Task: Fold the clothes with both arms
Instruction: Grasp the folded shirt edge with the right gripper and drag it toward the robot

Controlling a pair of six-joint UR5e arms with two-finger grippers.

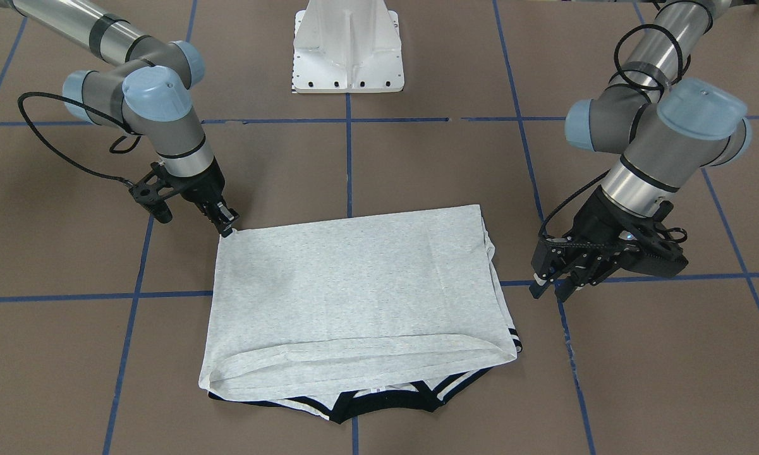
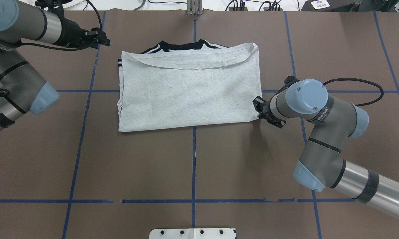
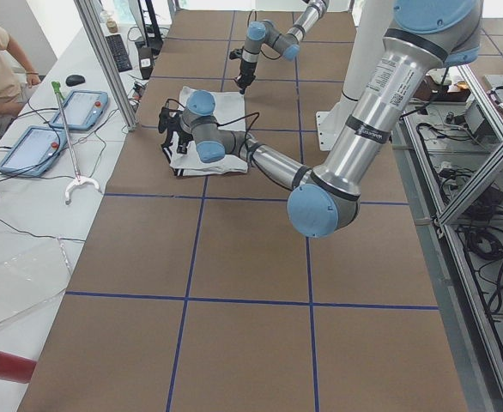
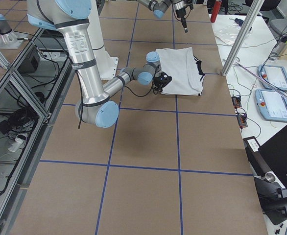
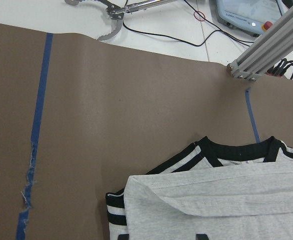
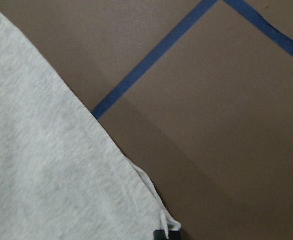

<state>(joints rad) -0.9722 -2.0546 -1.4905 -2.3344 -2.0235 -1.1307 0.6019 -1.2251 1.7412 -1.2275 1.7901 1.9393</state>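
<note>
The light heather-grey short-sleeved T-shirt [image 1: 354,284] with black collar and striped trim lies folded flat near the middle of the brown paper-covered bench [image 1: 417,158], collar end away from the robot. The black two-finger right claw [image 1: 227,226] is pinched narrow on the shirt's near corner. The black left claw [image 1: 551,289] hangs just beside the opposite edge, clear of the cloth, its jaws apart.

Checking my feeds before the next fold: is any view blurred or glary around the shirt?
Right wrist view: the light heather-grey T-shirt is soft-focused, with a shadow along its edge; left wrist view: sharp, black collar crisp; overhead view: even light, no glare.
</note>
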